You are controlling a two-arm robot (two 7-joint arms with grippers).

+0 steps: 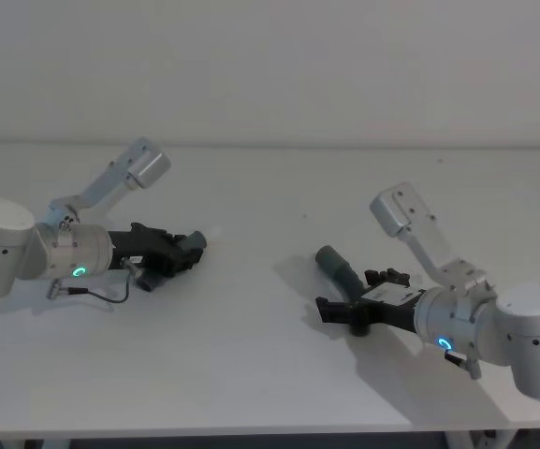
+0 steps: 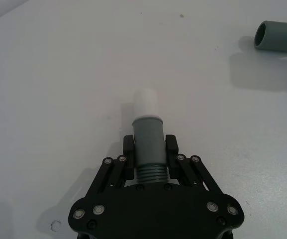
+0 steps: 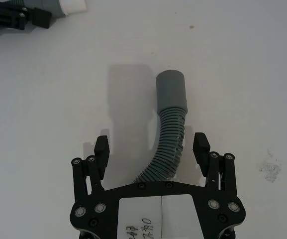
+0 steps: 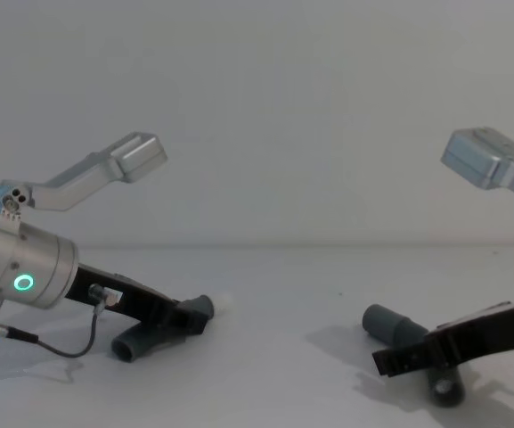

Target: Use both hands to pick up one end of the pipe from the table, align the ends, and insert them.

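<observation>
The pipe lies in two ribbed dark grey pieces on the white table. My left gripper is shut on the smooth cuff of the left piece, and its white tip points toward the right. The right piece rests on the table, with its open grey socket facing left. My right gripper is open, one finger on each side of the ribbed part and apart from it.
A wide strip of bare table separates the two pieces. A thin black cable loops under the left wrist. A plain pale wall rises behind the table's far edge.
</observation>
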